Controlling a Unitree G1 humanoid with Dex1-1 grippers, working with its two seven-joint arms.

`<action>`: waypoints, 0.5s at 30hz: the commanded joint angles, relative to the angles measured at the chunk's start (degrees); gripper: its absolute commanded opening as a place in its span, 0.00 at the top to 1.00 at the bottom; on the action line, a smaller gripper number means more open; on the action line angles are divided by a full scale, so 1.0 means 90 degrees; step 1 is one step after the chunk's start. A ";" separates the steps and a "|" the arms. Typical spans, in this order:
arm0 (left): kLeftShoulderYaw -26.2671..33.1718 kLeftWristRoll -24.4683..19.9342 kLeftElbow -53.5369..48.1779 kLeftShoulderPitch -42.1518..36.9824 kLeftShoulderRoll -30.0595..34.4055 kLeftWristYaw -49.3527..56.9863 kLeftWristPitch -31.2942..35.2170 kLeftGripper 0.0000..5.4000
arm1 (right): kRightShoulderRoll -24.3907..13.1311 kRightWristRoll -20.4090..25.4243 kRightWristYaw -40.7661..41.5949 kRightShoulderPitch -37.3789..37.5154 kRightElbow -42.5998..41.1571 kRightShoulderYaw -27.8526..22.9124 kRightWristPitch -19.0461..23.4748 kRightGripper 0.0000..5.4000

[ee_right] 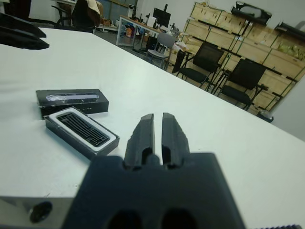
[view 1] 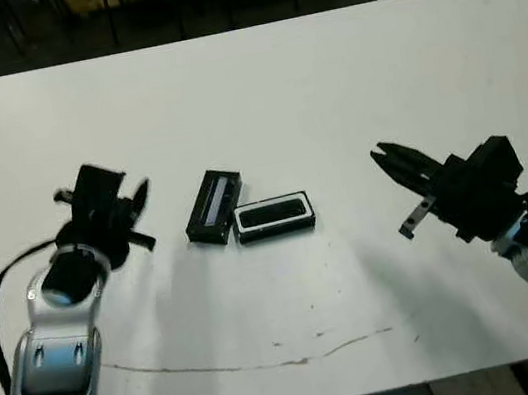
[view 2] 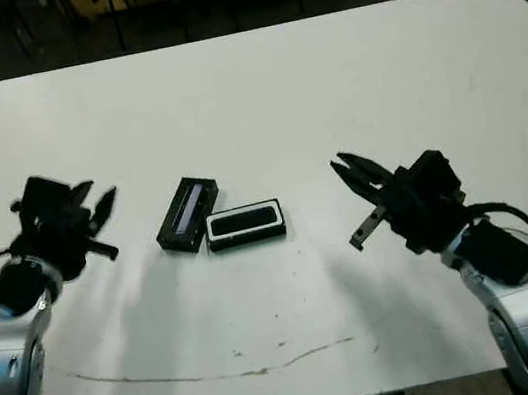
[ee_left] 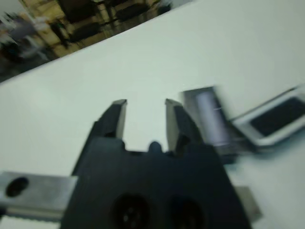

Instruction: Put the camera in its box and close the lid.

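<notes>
The box (view 1: 278, 230), black outside with a white lining, lies at the table's middle. The slim black camera (view 1: 272, 214) lies inside it, also seen in the right wrist view (ee_right: 84, 129). The black lid (view 1: 215, 207) with its pale strip rests on the table touching the box's left end, angled away from it. My left gripper (view 1: 148, 217) hovers left of the lid, open, with nothing between its fingers (ee_left: 118, 114). My right gripper (view 1: 378, 154) hangs to the right of the box, pointing toward it, its fingers (ee_right: 143, 131) shut on nothing.
A thin dark scratch line (view 1: 251, 364) runs across the white table (view 1: 325, 76) near its front edge. Chairs (ee_right: 243, 78) and wooden crates (ee_right: 267, 52) stand beyond the far side.
</notes>
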 commanded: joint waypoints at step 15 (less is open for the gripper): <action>0.0195 -0.1795 -0.1349 0.1655 0.0086 0.0248 0.1372 0.05 | -0.0042 -0.0109 -0.0022 0.0199 0.0127 0.0047 -0.0173 1.00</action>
